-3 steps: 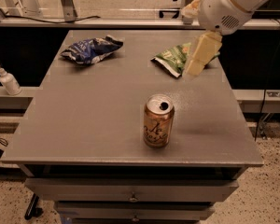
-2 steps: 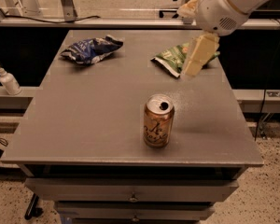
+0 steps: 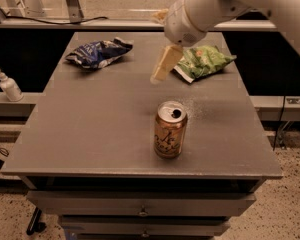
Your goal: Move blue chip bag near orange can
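Nearest me, the orange can (image 3: 170, 129) stands upright on the table (image 3: 90, 129), on the near side of the gripper (image 3: 162, 68). The gripper hangs empty over mid-table; it is spread fully open. The green chip bag (image 3: 206, 61) lies just to its right, and the blue chip bag (image 3: 99, 52) lies well to its left. I'd say the step in hand is the reach; next it must swing left and come down on that bag.
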